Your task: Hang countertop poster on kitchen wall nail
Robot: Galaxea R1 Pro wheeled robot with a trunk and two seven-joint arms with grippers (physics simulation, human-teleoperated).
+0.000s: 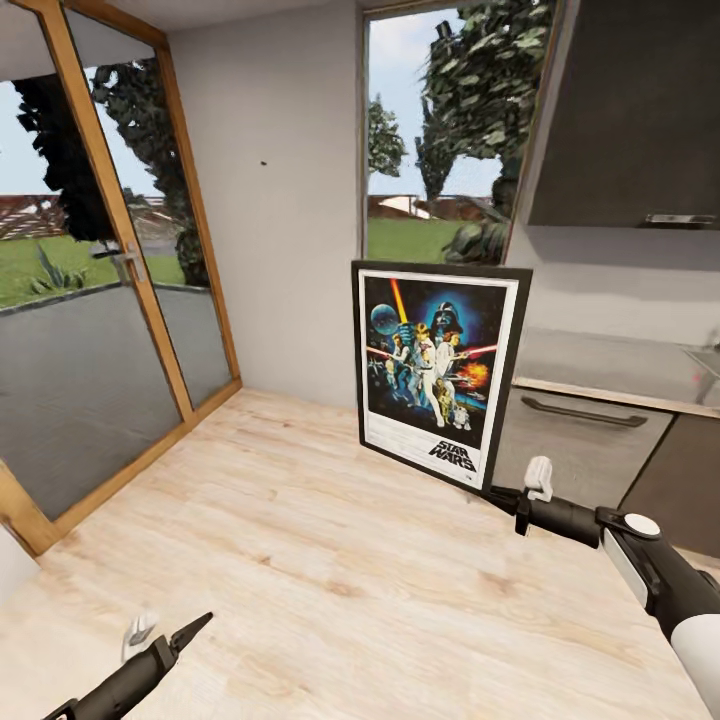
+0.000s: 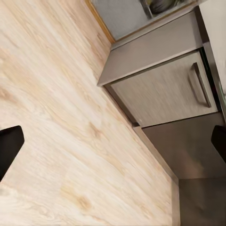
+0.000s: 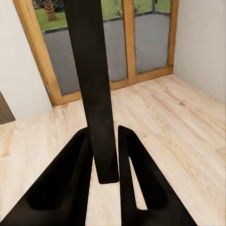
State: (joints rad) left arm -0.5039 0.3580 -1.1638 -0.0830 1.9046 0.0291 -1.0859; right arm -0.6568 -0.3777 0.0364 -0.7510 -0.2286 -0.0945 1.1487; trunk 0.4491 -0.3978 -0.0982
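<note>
The poster (image 1: 438, 370) has big words at the bottom that say STAR WARS, under a bright picture of people with glowing swords, a dark helmet and a blue planet. It has a thin black frame and a white border inside. It stands up in the air, tipped a little, over the wood floor (image 1: 330, 560) — held by its lower corner. The right gripper (image 1: 512, 497) pinches that corner. In the right wrist view the two black fingers (image 3: 75, 183) press on the dark edge of the frame (image 3: 94, 84) from both sides.

The kitchen countertop (image 1: 610, 365) is pale grey and shiny, just behind the poster on the right, above a grey drawer with a long dark handle (image 1: 583, 411). A dark cupboard (image 1: 640, 110) hangs over it.

On the plain pale wall there is one tiny dark dot, a wall nail (image 1: 264, 162), up and to the left of the poster, well apart from it. There is lots of open floor in front of that wall, next to the glass doors with orange wood frames (image 1: 130, 260).

The left gripper (image 1: 165, 632) hangs low over the floor with its fingers spread and nothing between them.
</note>
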